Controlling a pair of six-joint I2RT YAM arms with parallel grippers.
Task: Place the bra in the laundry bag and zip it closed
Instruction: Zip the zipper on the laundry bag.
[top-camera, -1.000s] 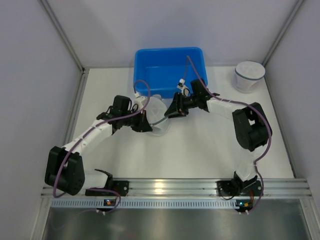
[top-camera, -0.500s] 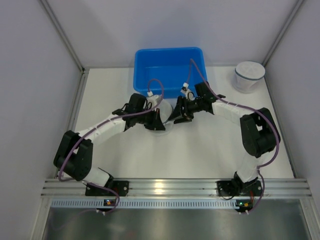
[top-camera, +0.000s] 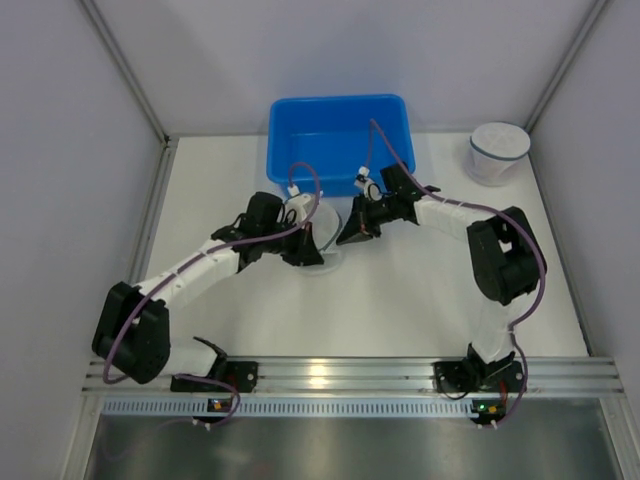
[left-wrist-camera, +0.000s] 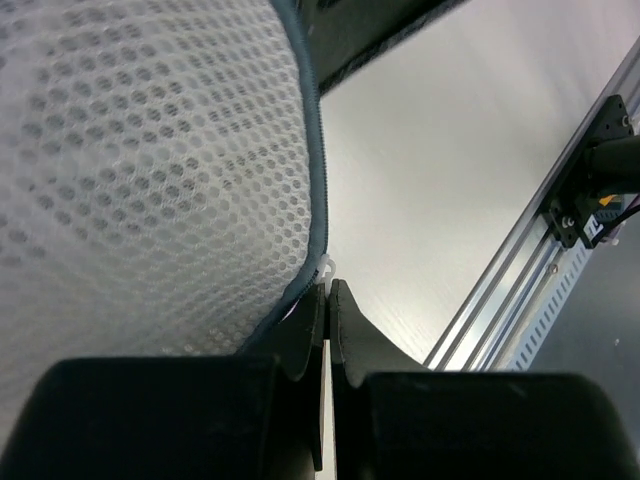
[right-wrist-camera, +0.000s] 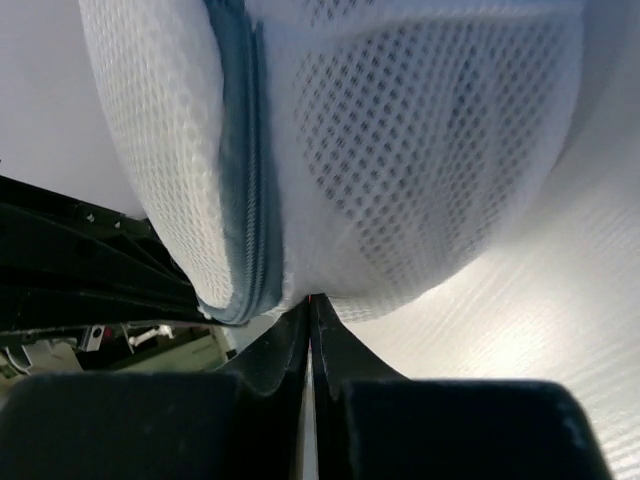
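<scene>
a white table (top-camera: 420, 290) sat boxed in by pale grey walls, with a silver rail (top-camera: 340, 375) along its near edge where both arms were bolted. a blue bin (top-camera: 338, 100) stood at the far edge, about in the middle, and a round white container (top-camera: 497, 150) stood well apart from it in the far right corner.

the laundry bag (top-camera: 328, 232), a white mesh pouch, was in the middle of the table just in front of the bin, caught between the two arms that reached in from either side. the left gripper (left-wrist-camera: 327, 290) was at the bag's left, near side. in the left wrist view its jaws were squeezed together, with the bag's grey-blue zip (left-wrist-camera: 318, 180) curving down into the tips and a small white tab nipped between them, so it gripped the bag at that seam. the right gripper (right-wrist-camera: 309, 305) was at the bag's right side. its jaws were also pressed tight, their tips touching the rounded bottom of the mesh just beside the zip. whether any fabric was caught there i could not tell.

the bra did not show plainly. there was only a dimmer grey patch behind the mesh in both wrist views, and i could not tell what it was. how far the zip was done up was not clear either.
</scene>
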